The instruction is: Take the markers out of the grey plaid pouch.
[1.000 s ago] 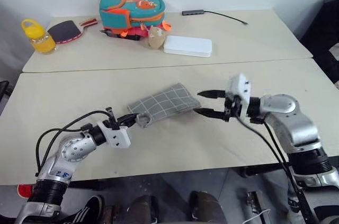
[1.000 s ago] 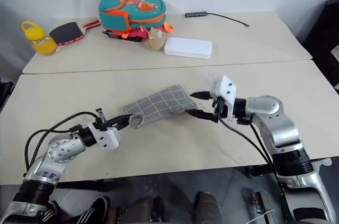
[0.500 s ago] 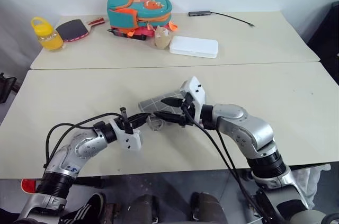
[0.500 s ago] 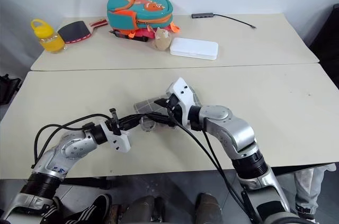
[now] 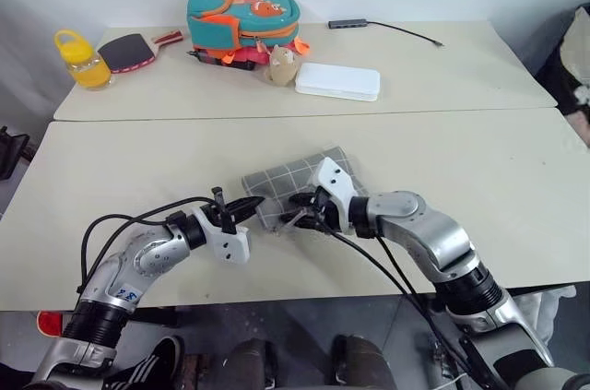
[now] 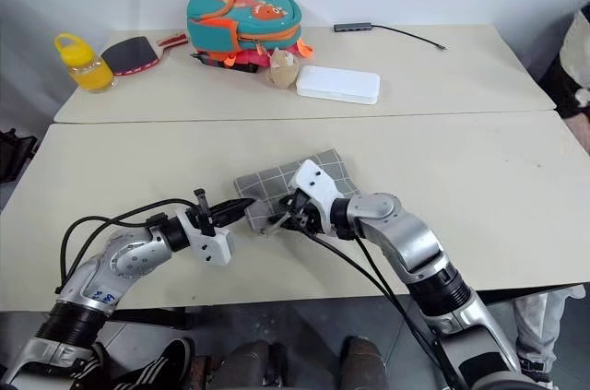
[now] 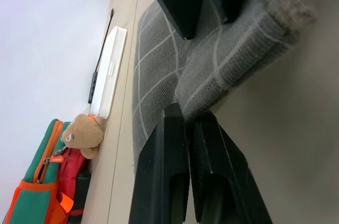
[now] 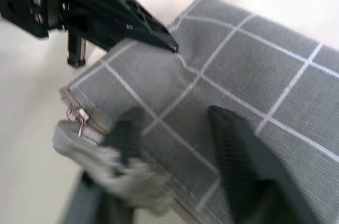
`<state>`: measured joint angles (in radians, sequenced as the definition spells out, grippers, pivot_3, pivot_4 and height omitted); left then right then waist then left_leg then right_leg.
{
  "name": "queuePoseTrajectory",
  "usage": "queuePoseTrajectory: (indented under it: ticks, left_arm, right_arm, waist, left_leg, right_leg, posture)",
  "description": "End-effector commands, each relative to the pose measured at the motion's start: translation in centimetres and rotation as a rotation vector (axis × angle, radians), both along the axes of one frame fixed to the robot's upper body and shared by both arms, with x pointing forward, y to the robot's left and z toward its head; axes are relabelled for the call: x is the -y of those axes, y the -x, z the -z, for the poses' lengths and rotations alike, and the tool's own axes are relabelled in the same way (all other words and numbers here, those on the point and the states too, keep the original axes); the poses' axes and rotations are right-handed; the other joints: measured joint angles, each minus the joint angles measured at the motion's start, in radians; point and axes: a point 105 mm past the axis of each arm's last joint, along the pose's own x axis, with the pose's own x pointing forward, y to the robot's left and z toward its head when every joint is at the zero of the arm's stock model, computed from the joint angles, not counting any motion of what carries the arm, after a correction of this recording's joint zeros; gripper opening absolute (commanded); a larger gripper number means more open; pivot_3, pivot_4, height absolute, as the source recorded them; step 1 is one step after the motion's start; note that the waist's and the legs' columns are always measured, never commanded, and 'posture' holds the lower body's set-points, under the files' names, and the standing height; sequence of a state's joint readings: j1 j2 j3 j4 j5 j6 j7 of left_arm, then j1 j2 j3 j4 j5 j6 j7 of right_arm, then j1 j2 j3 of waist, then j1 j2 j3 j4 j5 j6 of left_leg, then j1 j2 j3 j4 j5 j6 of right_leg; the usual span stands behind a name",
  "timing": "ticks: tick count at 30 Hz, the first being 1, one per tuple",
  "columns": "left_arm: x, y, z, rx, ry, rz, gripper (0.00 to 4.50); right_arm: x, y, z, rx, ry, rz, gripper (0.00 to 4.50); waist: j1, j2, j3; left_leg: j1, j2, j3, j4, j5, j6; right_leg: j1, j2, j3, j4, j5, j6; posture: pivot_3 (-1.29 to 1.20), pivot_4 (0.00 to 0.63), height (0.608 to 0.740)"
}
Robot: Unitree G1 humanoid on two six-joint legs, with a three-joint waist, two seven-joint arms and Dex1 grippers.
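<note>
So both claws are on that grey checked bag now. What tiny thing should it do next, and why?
Probably close the right gripper on the zipper end and pull it along. The left gripper is shut on a corner of the grey plaid pouch, steadying it. The pouch looks closed, and no markers are out yet.

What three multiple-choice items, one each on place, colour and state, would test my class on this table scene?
1. Where does the grey plaid pouch lie?
A. on the near table, between the two grippers
B. on the far table by the backpack
C. on the floor

2. What colour is the bottle at the far left?
A. blue
B. yellow
C. white

3. How is the left gripper?
A. wide open above the pouch
B. shut on the pouch's edge
C. resting on the white box

Answers: 1 A, the pouch sits between both grippers on the near table. 2 B, the bottle is yellow. 3 B, the left wrist view shows the fingers pinched together on the fabric.
</note>
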<state>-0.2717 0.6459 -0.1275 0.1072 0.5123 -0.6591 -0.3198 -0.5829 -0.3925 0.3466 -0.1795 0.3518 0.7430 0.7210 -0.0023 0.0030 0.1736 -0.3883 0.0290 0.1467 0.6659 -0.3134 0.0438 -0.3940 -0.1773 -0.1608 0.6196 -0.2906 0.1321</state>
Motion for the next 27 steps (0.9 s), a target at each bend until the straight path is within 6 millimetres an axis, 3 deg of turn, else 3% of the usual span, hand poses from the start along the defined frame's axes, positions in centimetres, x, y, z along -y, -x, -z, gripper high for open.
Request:
queuePoseTrajectory:
  ticks: [1, 2, 3, 10, 20, 27]
  left_arm:
    - [0.4, 0.4, 0.8, -0.04, 0.023, 0.002, 0.0]
    - [0.3, 0.3, 0.7, -0.047, 0.041, -0.004, 0.0]
    - [0.2, 0.3, 0.5, -0.054, 0.062, -0.011, 0.0]
    - [-0.9, 0.3, -1.2, -0.193, 0.326, -0.037, 0.0]
    - [-4.3, 0.8, -1.5, -0.313, 0.406, -0.036, 0.0]
    - [-5.2, 0.7, -1.7, -0.311, 0.415, -0.045, 0.0]
  right_arm:
    - [0.0, 0.1, -1.0, 0.027, -0.037, -0.011, 0.46]
    - [0.1, 0.1, -1.1, 0.032, -0.041, -0.013, 0.1]
    - [0.2, 0.1, -1.4, 0.039, -0.05, -0.016, 0.02]
    - [3.7, -0.9, -4.2, 0.061, -0.188, 0.055, 0.02]
    - [9.8, -3.2, -4.7, 0.124, -0.159, 0.214, 0.02]
    - [14.2, -4.4, -3.8, 0.151, -0.083, 0.312, 0.02]
  waist:
    - [0.0, 0.0, 0.0]
    - [0.0, 0.0, 0.0]
    - [0.0, 0.0, 0.0]
    - [-0.003, -0.001, 0.001]
    - [-0.011, -0.001, 0.001]
    - [-0.014, -0.002, 0.001]
  left_leg:
    - [0.0, 0.0, 0.0, 0.0, 0.0, 0.0]
    - [0.0, 0.0, 0.0, 0.0, 0.0, 0.0]
    - [0.0, 0.0, 0.0, 0.0, 0.0, 0.0]
    - [-0.001, 0.001, -0.001, 0.0, 0.0, 0.0]
    - [-0.002, 0.002, 0.0, -0.001, 0.0, -0.001]
    - [-0.003, 0.002, 0.001, -0.002, 0.0, -0.001]
  right_leg:
    - [0.0, 0.0, 0.0, 0.0, 0.0, 0.0]
    - [0.0, 0.0, 0.0, 0.0, 0.0, 0.0]
    - [0.0, 0.0, 0.0, 0.0, 0.0, 0.0]
    - [0.0, 0.001, -0.001, -0.002, 0.0, 0.0]
    - [0.0, 0.003, -0.001, -0.005, 0.0, 0.0]
    - [0.0, 0.003, -0.001, -0.008, 0.0, 0.001]
  posture:
    - [0.0, 0.15, 0.74]
    - [0.0, 0.15, 0.74]
    - [0.0, 0.15, 0.74]
    - [0.0, 0.15, 0.74]
    - [0.0, 0.15, 0.74]
    - [0.0, 0.15, 0.74]
